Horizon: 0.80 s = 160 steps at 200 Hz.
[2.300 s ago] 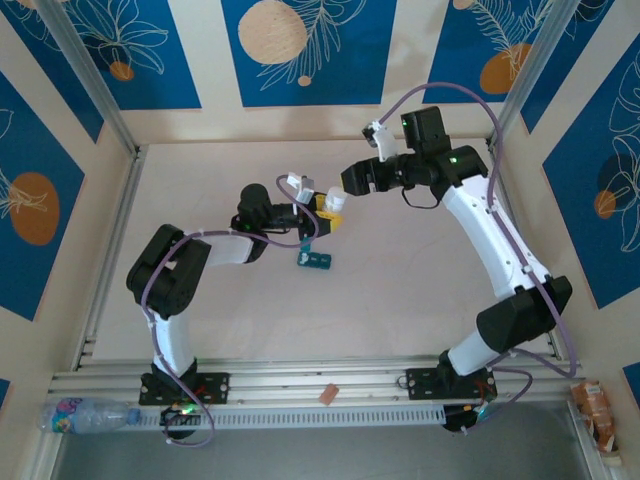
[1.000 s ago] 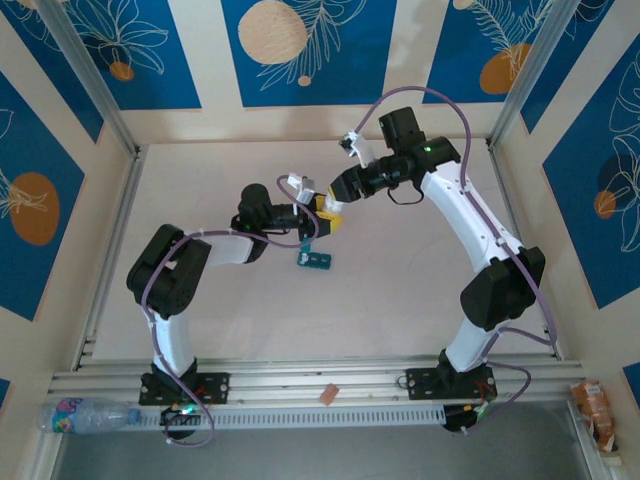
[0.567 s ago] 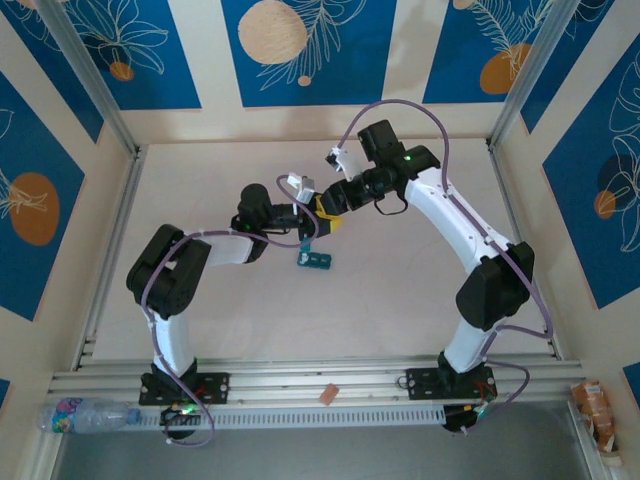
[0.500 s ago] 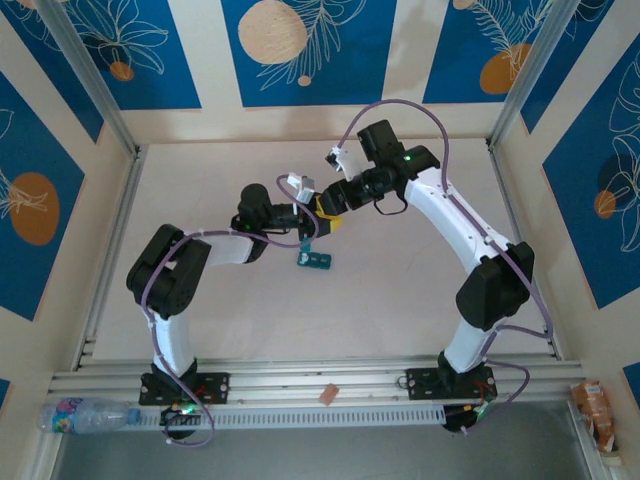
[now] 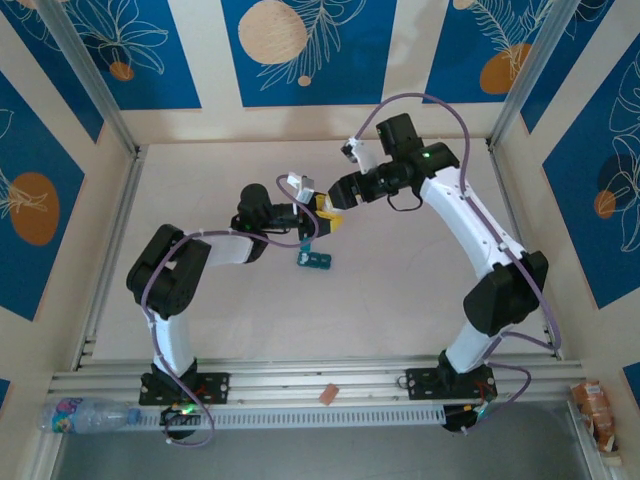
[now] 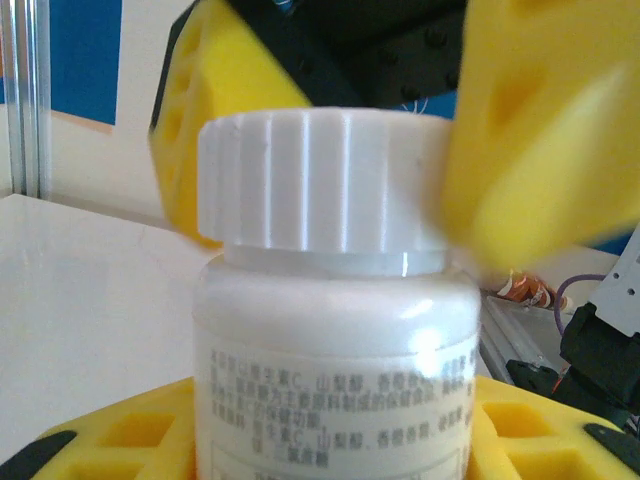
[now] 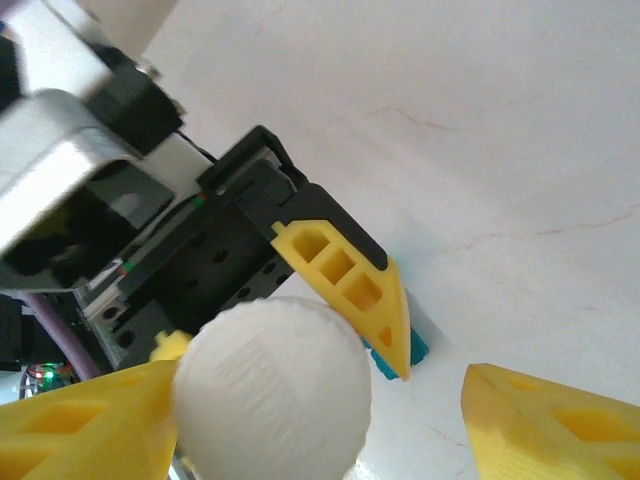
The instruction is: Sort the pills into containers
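Pale table [image 5: 400, 300], containers [image 7: 419, 346] mostly hidden, bottle [image 6: 335, 330] cropped

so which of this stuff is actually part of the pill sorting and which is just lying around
Job: white pill bottle held by the left gripper; its cap, inside the open right gripper; teal containers.
Lying about: water bottle, crumpled packet, orange scrap.

We see the bottle [image 6: 335, 330] mid-table [image 5: 400, 290] between the left gripper's [image 6: 335, 440] fingers, the right gripper [image 7: 320, 400] straddling its cap [image 7: 270, 395], and the containers [image 5: 315, 260] on the table just in front, toward the arm bases.
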Available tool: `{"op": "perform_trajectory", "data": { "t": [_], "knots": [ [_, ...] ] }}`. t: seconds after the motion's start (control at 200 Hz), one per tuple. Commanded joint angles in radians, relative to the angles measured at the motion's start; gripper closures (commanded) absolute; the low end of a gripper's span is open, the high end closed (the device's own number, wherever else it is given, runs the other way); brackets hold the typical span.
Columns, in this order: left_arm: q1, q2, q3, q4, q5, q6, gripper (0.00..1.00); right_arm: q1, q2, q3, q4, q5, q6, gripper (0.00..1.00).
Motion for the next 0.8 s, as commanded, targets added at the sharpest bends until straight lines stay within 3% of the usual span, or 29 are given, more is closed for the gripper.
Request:
{"op": "perform_trajectory", "data": {
  "t": [0.0, 0.31, 0.795],
  "knots": [
    [-0.006, -0.027, 0.029, 0.052, 0.009, -0.002, 1.00, -0.004, -0.031, 0.027, -0.034, -0.067, -0.030, 0.27],
    [-0.006, -0.027, 0.034, 0.050, 0.008, -0.002, 1.00, -0.004, -0.002, 0.051, -0.044, -0.077, -0.038, 0.32],
    [-0.007, -0.027, 0.034, 0.047, 0.007, -0.002, 1.00, 0.014, 0.006, 0.024, -0.022, -0.033, 0.023, 0.58]
  ]
}}
